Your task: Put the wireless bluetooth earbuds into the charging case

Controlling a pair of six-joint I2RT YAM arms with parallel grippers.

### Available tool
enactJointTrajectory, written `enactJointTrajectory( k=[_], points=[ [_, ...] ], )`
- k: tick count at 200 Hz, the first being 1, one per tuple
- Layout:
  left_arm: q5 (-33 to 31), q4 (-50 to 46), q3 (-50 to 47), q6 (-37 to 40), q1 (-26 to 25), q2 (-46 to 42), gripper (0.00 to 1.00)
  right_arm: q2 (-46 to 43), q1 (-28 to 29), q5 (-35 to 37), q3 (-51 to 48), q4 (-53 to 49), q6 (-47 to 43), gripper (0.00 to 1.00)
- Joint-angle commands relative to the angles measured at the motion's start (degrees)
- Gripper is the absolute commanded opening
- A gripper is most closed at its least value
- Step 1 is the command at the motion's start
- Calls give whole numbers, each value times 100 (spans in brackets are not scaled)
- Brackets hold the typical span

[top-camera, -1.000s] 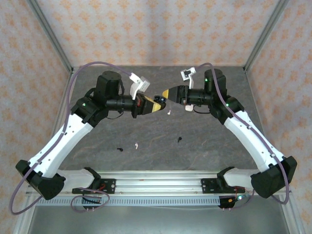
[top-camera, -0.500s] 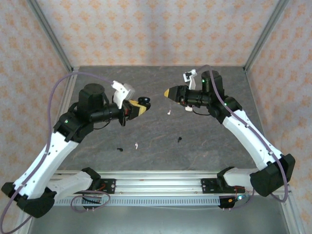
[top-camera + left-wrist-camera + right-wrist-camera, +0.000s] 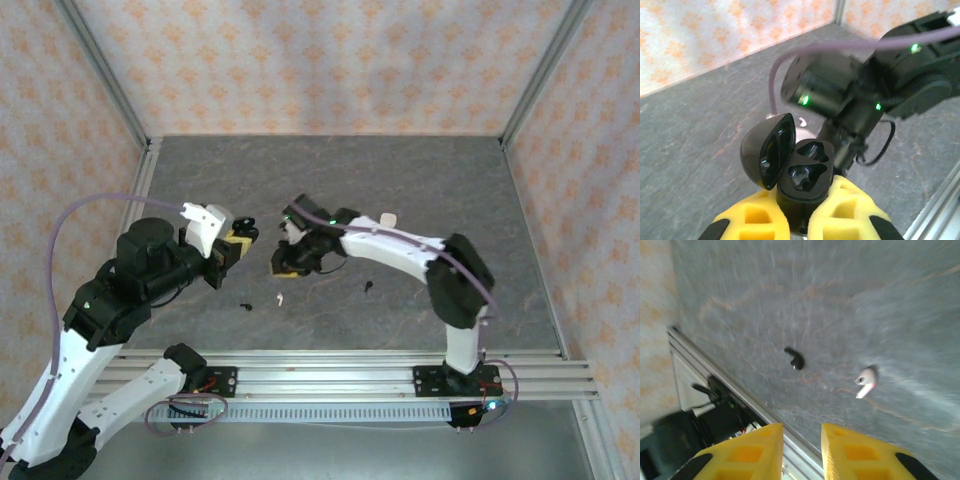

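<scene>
- Grey stone-look table (image 3: 420, 180), shut in by walls (image 3: 320, 60) papered in an orange floral print and by metal posts (image 3: 105, 70); a rail (image 3: 330, 375) ran along the 6 o'clock edge.
- Left gripper (image 3: 799, 212): stood at 9 o'clock of the table's centre. Its yellow fingers were clenched on the lower body of the case.
- Case (image 3: 805, 170): black and glossy, held upright between the pads. In the left wrist view the lid (image 3: 765, 150) stood open toward 9 o'clock, and both wells were empty.
- Right gripper (image 3: 801, 440): its arm reached across the table, and the gripper sat near the case at the case's 4 o'clock, apart from it. The yellow fingers were parted by a narrow gap with nothing between them. The right wrist view was blurred.
- White bud (image 3: 279, 298): lay on the table near the right gripper, at its 6 o'clock, and touched nothing.
- Black bud (image 3: 245, 305): lay on the table near the white bud, at its 9 o'clock, and at 6 o'clock of the case.
- Second black bud (image 3: 368, 287): lay on the table at 3 o'clock of the white bud, well apart from it, on the 6 o'clock side of the right arm.
</scene>
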Motion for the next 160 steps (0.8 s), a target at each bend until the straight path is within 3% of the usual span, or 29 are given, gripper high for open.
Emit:
enactJointTrajectory(
  k=[1,46,83,160],
  points=[
    [-570,-233,-205,-67,34,-258,0,551,340,-303,639,-489,-164,24],
    [-996,-346,-557,-139,34,-707,0,1453,809,-585,1417,-714,-111,20],
    [-1185,-306,-786,-80,38,-964,0,2050,898,-52,2184,-1643,-278,37],
    [-1355,-363,-915,-209,38,-1302,0,2870,1052,535,3459,-2728,-601,42]
  ],
)
